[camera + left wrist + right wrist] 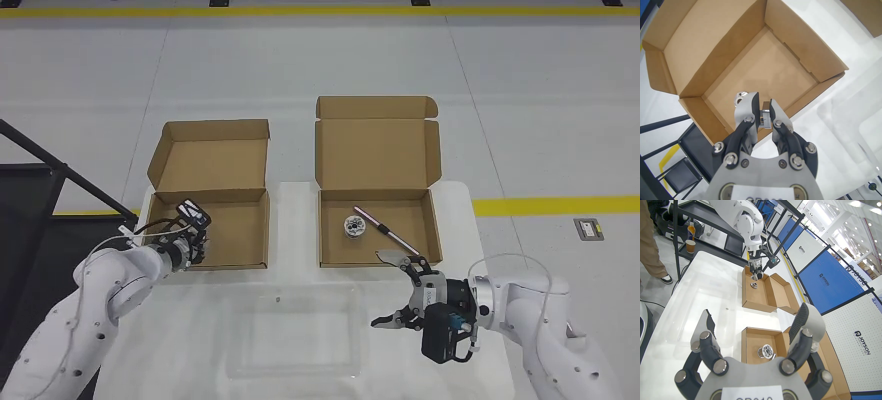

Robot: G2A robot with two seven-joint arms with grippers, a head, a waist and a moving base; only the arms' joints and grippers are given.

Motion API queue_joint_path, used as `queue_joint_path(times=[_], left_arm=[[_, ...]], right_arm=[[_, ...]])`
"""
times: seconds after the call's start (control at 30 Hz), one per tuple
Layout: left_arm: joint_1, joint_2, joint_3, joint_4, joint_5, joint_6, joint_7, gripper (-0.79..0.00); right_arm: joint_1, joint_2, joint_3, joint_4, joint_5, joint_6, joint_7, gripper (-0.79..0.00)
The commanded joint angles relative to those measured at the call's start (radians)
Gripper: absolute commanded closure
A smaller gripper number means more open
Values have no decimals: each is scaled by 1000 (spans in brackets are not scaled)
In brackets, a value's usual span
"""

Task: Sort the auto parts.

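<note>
Two cardboard boxes sit side by side on the table. Your left gripper point(764, 103) hangs over the near corner of the left box point(240, 225), pinching a small metal block point(765, 117) between its pads. The step in hand, as I judge it, is the drop-off. Bring the block lower and further inside the walls before you let go (the near wall lies close beneath the fingers, so a release from here could catch the rim). A flanged metal part point(754, 285) lies on that box's floor just under the gripper, so aim for bare cardboard beside it. Then spread the jaws fully and lift straight up. Your right gripper point(755, 311) hangs wide open and empty just in front of the right box point(335, 250), which holds a round hub point(353, 225) and a slim rod point(385, 232).
</note>
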Motion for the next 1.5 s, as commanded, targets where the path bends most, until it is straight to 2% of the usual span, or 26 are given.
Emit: queue_joint_path(times=[0.0, 0.13, 0.37, 0.47, 0.6, 0.8, 0.83, 0.87, 0.97, 1.0, 1.03, 1.1, 1.17, 1.3, 1.47], left_arm=[[0, 0, 0, 0, 0, 0, 0, 0], [9, -6, -6, 23, -49, -8, 52, 0], [-93, -47, 55, 197, -80, -43, 158, 0], [-147, -74, 102, 289, -83, -44, 201, 0], [-226, -121, 173, 417, -116, -48, 227, 0], [-322, -194, 273, 582, -80, -30, 255, 0], [-336, -205, 284, 607, -82, -32, 259, -46], [-349, -215, 294, 629, -76, -31, 261, -169], [-379, -241, 313, 682, -67, -43, 274, -409], [-387, -247, 316, 697, -64, -49, 277, -563], [-394, -253, 318, 710, -60, -55, 280, -646], [-404, -262, 320, 731, -45, -57, 286, -727], [-410, -268, 316, 748, -36, -62, 293, -757], [-416, -272, 295, 759, -21, -64, 305, -763], [-400, -251, 229, 700, -20, -99, 319, -785]], right_arm=[[0, 0, 0, 0, 0, 0, 0, -785], [0, 0, 0, 0, 0, 0, 0, -785], [0, 0, 0, 0, 0, 0, 0, -785], [0, 0, 0, 0, 0, 0, 0, -785], [0, 0, 0, 0, 0, 0, 0, -785], [0, 0, 0, 0, 0, 0, 0, -785], [0, 0, 0, 0, 0, 0, 0, -785], [0, 0, 0, 0, 0, 0, 0, -785], [0, 0, 0, 0, 0, 0, 0, -785], [0, 0, 0, 0, 0, 0, 0, -785], [0, 0, 0, 0, 0, 0, 0, -785], [0, 0, 0, 0, 0, 0, 0, -785], [0, 0, 0, 0, 0, 0, 0, -785], [0, 0, 0, 0, 0, 0, 0, -785], [0, 0, 0, 0, 0, 0, 0, -785]])
